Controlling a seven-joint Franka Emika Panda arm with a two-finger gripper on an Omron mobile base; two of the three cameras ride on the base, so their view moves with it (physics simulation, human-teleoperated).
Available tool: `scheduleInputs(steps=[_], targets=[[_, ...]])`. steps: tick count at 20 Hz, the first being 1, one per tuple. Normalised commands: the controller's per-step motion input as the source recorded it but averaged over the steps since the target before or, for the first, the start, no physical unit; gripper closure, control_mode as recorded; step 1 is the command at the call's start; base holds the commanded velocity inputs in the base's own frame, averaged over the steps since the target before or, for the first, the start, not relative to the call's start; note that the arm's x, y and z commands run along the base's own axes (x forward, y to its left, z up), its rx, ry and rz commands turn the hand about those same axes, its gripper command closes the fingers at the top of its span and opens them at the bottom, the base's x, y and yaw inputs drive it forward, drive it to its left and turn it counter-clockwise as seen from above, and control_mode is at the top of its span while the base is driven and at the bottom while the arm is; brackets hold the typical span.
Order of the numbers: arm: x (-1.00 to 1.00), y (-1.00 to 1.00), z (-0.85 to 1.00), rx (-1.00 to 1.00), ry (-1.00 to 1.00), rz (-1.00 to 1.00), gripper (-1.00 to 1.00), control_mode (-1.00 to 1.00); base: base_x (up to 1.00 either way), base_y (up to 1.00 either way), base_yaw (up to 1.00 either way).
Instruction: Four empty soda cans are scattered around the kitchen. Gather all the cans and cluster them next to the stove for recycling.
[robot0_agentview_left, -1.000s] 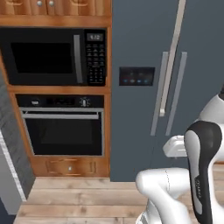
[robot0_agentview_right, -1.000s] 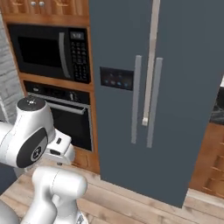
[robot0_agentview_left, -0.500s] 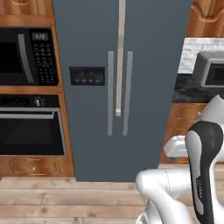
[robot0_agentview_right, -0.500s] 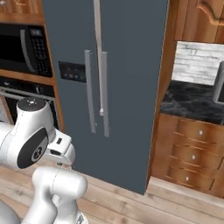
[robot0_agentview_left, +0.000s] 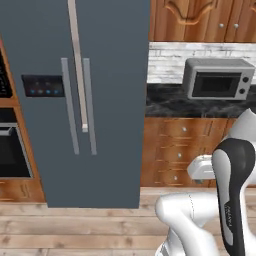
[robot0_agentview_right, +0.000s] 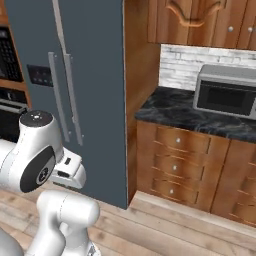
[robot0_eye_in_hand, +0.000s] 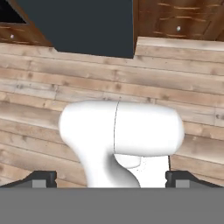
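The soda cans and the stove are out of view. My arm is folded close over the base. In the hand view my gripper (robot0_eye_in_hand: 111, 180) points down at the wood plank floor (robot0_eye_in_hand: 65, 83). Its two dark fingertips (robot0_eye_in_hand: 41, 179) stand far apart, so it is open with nothing held between them.
A tall dark grey fridge (robot0_agentview_left: 75, 100) (robot0_agentview_right: 85, 75) stands ahead on the left. To its right, a black marble counter (robot0_agentview_left: 167, 102) (robot0_agentview_right: 175, 112) carries a silver toaster oven (robot0_agentview_left: 217, 80) (robot0_agentview_right: 227, 92) above wood drawers (robot0_agentview_left: 180, 150) (robot0_agentview_right: 175, 160). A black wall oven (robot0_agentview_left: 10, 150) sits at the far left.
The whole picture has slid left, so the base has turned right. The wall ovens have left the middle, and the counter with the toaster oven has come in. The gripper stays open.
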Motion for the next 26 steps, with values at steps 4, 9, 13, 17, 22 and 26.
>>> scheduleInputs(steps=[4,9,13,17,22,26], targets=[[0.0,0.0,0.0,0.0,0.0,0.0,-1.0,1.0,0.02,-0.97,0.0],[0.0,0.0,0.0,0.0,0.0,0.0,-1.0,1.0,0.05,-0.98,0.0],[0.0,0.0,0.0,0.0,0.0,0.0,-1.0,1.0,0.09,-0.99,0.0],[0.0,0.0,0.0,0.0,0.0,0.0,-1.0,1.0,0.39,-0.95,0.0],[0.0,0.0,0.0,0.0,0.0,0.0,-1.0,1.0,0.49,-0.95,0.0],[0.0,0.0,0.0,0.0,0.0,0.0,-1.0,1.0,0.38,-1.0,0.0]])
